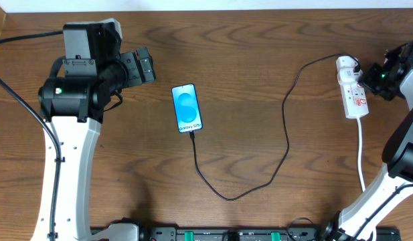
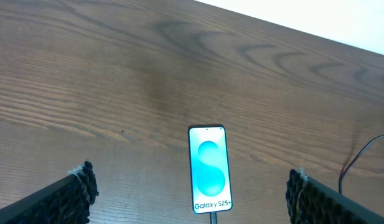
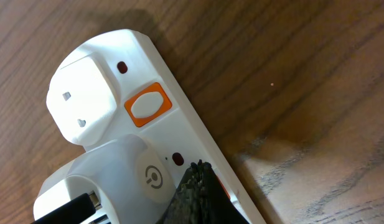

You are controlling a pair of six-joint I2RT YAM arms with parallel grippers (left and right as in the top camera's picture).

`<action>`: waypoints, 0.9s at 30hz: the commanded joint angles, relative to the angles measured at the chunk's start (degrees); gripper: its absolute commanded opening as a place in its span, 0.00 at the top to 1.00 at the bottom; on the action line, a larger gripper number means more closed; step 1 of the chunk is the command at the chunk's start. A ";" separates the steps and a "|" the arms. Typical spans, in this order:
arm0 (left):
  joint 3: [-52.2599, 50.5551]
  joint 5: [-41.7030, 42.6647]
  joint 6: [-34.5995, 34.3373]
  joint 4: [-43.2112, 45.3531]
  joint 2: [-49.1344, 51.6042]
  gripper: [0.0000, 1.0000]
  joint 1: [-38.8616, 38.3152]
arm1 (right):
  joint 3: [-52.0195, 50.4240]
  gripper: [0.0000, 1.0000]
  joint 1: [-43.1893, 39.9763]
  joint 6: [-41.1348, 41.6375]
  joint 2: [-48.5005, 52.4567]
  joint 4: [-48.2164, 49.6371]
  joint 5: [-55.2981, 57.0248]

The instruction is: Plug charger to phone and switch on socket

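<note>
Overhead view: a dark wood worktop [image 1: 246,47] carries a phone [image 1: 187,108] left of centre. It lies flat and is black-edged, its screen lit blue with a deeper blue oval and dark lettering too small to read here. A thin black charger cable [image 1: 286,137] leaves the phone's near short edge, loops toward the front, then climbs to a white plug head [image 1: 347,65]. The plug head is seated at the far end of a white power strip [image 1: 357,100] near the right edge. The strip's red markings are illegible. The left end effector [image 1: 147,67] hangs just left of the phone, apart from it. The right end effector [image 1: 370,75] sits against the strip's right side.

Left wrist view: the phone's screen reads "Galaxy S25". The left end effector is spread wide, its padded fingers [image 2: 76,193] at the two lower corners, holding nothing. The phone lies beyond the gap between them. The cable's tip meets the phone's bottom edge.

Right wrist view: a close look at the power strip, white with an orange switch [image 3: 147,104] and two small dark red dots. A rounded white plug body on it is stamped with a circular emblem [image 3: 151,177]. The right end effector's fingers [image 3: 195,193] show as one dark wedge, drawn together and gripping nothing. The tip rests on the strip, and an orange sliver shows beside it.
</note>
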 commanded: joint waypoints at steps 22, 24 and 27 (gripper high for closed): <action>0.37 -0.55 0.15 -0.17 -0.13 0.02 0.24 | -3.82 0.99 6.21 0.07 2.89 -6.08 -21.40; 0.37 -0.55 0.15 -0.17 -0.13 0.02 0.24 | -3.82 0.99 6.23 0.42 2.89 -6.19 -21.42; 0.37 -0.55 0.15 -0.17 -0.13 0.02 0.24 | -3.82 0.99 6.23 0.52 2.89 -6.38 -21.42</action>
